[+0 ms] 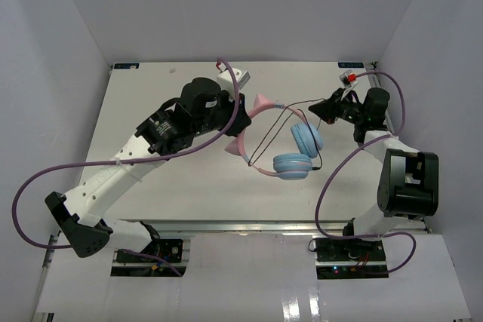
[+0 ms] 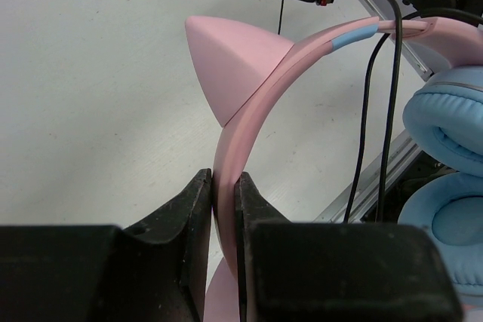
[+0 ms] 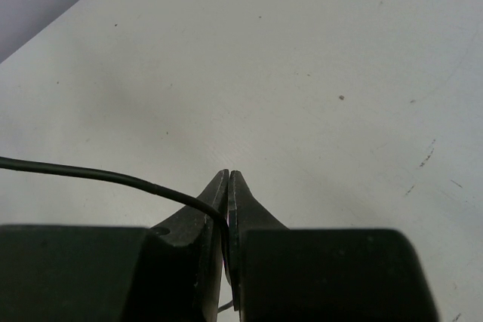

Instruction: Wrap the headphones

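The headphones hang above mid-table: a pink cat-eared headband [image 1: 253,115] and two light-blue ear cups [image 1: 306,137]. My left gripper [image 1: 240,122] is shut on the headband; in the left wrist view the jaws pinch the pink band [image 2: 226,156] just below a cat ear [image 2: 226,62]. The thin black cable [image 1: 290,105] runs taut from the headphones to my right gripper [image 1: 315,109], with loops crossing the headband. In the right wrist view my right gripper [image 3: 228,179] is shut on the cable [image 3: 113,177].
Thick purple robot cables [image 1: 30,186] loop around both arms. A black box-shaped joint at the right is part of the right arm. White walls enclose the table [image 1: 151,111] on three sides.
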{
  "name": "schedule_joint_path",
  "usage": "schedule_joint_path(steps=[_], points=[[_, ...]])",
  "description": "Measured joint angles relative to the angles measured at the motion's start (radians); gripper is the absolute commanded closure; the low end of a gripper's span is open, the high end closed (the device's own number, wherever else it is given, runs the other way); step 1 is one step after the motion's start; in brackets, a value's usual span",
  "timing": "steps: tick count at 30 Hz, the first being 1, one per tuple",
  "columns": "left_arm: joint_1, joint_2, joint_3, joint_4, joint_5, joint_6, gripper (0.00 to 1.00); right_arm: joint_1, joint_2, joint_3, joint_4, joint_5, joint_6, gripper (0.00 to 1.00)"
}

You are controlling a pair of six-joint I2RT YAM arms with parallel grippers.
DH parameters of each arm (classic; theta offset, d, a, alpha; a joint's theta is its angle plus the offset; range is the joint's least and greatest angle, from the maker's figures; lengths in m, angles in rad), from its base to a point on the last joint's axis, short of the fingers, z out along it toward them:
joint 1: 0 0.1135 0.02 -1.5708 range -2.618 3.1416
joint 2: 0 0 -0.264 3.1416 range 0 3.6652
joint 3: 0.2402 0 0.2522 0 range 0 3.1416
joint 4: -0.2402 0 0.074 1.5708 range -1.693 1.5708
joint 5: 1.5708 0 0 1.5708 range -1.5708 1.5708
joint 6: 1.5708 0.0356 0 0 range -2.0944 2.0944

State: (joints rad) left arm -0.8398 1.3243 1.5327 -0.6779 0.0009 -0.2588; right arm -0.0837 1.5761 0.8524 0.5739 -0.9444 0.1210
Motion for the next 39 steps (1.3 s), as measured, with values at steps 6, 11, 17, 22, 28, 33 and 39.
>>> schedule_joint_path(steps=[6, 11, 17, 22, 28, 33, 39], points=[[0.0, 0.003, 0.033, -0.01, -0.014, -0.013, 1.0, 0.086, -0.009, -0.029, -0.101, -0.001, -0.122, 0.92], [0.0, 0.009, 0.066, 0.041, -0.091, -0.06, 1.0, 0.211, -0.066, -0.116, -0.142, -0.008, -0.189, 0.92], [0.0, 0.023, 0.038, 0.171, -0.239, -0.162, 1.0, 0.281, -0.182, -0.198, -0.1, -0.056, -0.166, 0.91], [0.0, 0.017, -0.088, 0.335, -0.359, -0.259, 1.0, 0.289, -0.227, -0.222, 0.018, -0.087, -0.047, 0.89], [0.0, 0.067, -0.137, 0.432, -0.465, -0.336, 1.0, 0.311, -0.262, -0.247, 0.149, -0.11, 0.102, 0.9], [0.0, 0.098, -0.134, 0.495, -0.529, -0.356, 1.0, 0.321, -0.294, -0.259, 0.207, -0.109, 0.16, 0.9], [0.001, 0.135, -0.108, 0.506, -0.592, -0.352, 1.0, 0.349, -0.326, -0.321, 0.233, -0.105, 0.171, 0.91]])
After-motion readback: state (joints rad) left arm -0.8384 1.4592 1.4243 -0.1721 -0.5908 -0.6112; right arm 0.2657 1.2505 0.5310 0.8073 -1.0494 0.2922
